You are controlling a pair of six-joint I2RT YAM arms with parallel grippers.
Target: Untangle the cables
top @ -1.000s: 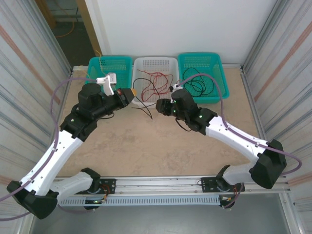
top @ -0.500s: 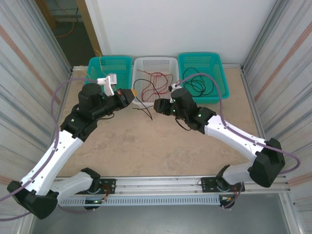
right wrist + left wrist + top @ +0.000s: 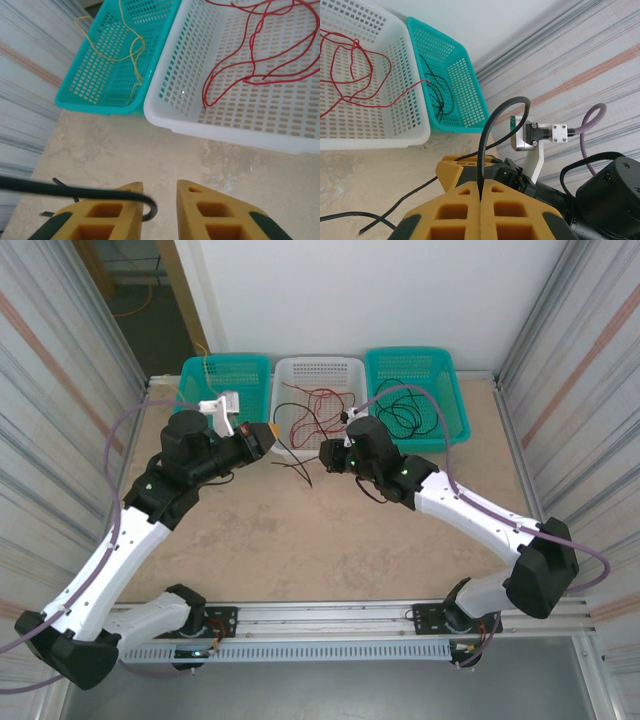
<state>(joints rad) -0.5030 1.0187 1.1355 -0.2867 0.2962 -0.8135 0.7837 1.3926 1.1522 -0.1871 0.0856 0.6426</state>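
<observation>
The left gripper is closed tight on a black cable. The cable rises from between its yellow fingers in a stiff loop and trails over the worktop just in front of the white basket. The right gripper hovers well above the same strip of worktop, at the basket's near edge. Its jaws stand a little apart and grip nothing. The black cable lies across one finger and hooks down at the lip of the gap, though from this angle it is hard to tell whether it sits inside the gap or just outside. The red cable lies loose inside the white basket. A pale yellow cable sits in the teal basket on one side of it, and more black cables fill the teal basket on the other. The likeliest slip is the right gripper closing beside the cable, or catching only its curled end, which would spring free once pulled. If both grippers then draw apart on one strand, any loop snagged near the white basket would tighten rather than open. A hard tug could also drag the red cable over the basket wall or shift the light basket.
</observation>
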